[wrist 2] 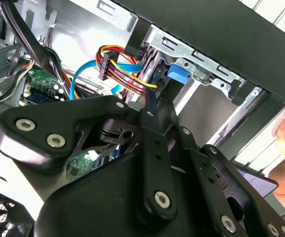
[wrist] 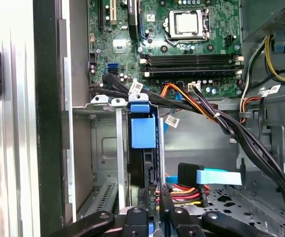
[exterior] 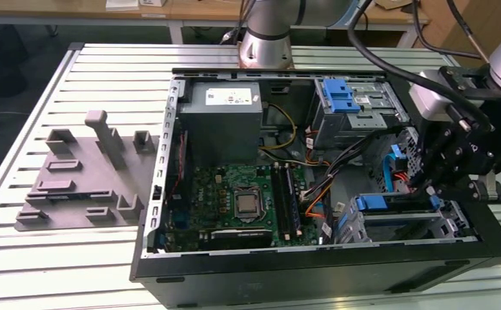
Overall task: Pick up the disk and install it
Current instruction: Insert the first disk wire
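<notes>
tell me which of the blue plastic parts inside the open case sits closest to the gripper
The blue plastic carrier frame on the disk in the lower drive bay, right below the black gripper. The blue plastic latch on the silver metal cage lies farther off, near the arm's base.

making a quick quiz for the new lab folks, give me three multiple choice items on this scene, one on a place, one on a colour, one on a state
1. In the exterior view, where is the gripper?
A. over the grey moulded tray
B. at the right end of the computer case
C. off the table, above the floor

2. What colour is the plastic frame on the disk?
A. blue
B. red
C. yellow

3. How does the computer case stand?
A. closed, side panel on
B. standing upright on its feet
C. lying flat with its side open

Answers:
1 B: the gripper hangs over the exterior view's right end of the computer case.
2 A: the disk shows a blue frame in the first wrist view.
3 C: the circuit board lies bare to view from above.
</notes>
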Controlling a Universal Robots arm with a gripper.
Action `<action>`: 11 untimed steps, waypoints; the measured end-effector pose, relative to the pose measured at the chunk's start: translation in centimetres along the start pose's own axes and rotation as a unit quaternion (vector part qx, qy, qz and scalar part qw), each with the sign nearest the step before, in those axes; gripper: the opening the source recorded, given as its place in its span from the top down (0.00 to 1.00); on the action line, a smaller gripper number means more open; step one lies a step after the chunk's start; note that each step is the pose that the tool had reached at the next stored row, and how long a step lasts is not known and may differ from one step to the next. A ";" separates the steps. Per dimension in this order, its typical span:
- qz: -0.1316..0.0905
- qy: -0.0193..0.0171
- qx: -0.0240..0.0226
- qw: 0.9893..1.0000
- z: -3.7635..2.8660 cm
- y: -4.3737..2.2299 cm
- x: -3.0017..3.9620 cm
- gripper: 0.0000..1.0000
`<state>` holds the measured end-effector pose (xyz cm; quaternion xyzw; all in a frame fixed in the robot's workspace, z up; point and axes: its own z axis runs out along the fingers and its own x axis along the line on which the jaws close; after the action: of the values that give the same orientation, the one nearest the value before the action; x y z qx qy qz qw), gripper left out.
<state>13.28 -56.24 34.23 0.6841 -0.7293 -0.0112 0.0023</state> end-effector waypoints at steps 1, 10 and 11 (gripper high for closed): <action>0.000 0.000 0.000 1.000 -0.11 0.00 0.00 0.76; 0.000 0.000 0.000 1.000 -0.19 0.00 0.00 0.89; 0.000 0.000 0.000 1.000 -0.19 0.00 0.00 0.89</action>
<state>13.28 -56.24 34.42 0.6841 -0.7293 -0.0116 0.0020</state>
